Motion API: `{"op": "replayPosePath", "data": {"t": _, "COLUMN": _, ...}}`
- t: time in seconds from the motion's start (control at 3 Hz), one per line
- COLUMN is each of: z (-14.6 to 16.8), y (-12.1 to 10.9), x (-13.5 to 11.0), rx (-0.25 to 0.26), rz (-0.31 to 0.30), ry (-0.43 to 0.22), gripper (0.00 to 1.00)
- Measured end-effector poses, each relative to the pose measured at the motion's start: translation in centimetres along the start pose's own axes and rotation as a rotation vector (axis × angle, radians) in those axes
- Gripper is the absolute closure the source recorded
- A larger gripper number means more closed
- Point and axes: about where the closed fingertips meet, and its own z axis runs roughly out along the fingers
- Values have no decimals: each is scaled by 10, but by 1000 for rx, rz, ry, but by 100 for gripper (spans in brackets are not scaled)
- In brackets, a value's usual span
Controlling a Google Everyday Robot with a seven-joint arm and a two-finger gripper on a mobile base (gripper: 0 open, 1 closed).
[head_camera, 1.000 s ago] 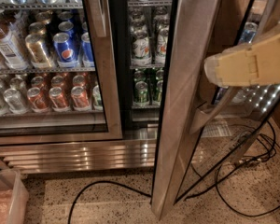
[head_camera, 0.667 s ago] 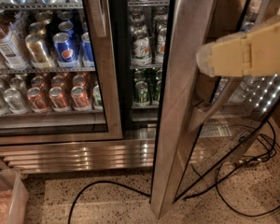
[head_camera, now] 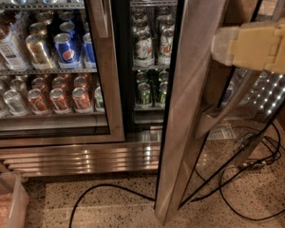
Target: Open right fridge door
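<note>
While ajar, right fridge door [head_camera: 190,103], tool [head_camera: 226,45] alongside.

The hand [head_camera: 254,47] shows in the upper right of the view as a blocky cream-yellow casing that runs off the right edge. Its left end is a paler, whitish cap with rounded corners. Thin seam lines and a stepped ridge cross the middle of the casing.

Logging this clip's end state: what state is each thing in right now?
Right door: open, swung out towards the camera.
Left door: shut.
Gripper: upper right, at the right door's edge.
Cans: upright on the shelves.
Cable: loose on the floor.
</note>
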Motion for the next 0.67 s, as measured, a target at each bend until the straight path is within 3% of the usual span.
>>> {"op": "replayPosePath", "data": {"t": 0.33, "z": -4, "y": 20, "x": -30, "rx": -133, "rz": 84, "ry": -163, "gripper": 0}}
{"op": "replayPosePath", "data": {"t": 0.67, "z": -21, "y": 37, "x": -56, "rx": -231, "rz": 183, "ry": -271, "gripper": 0}}
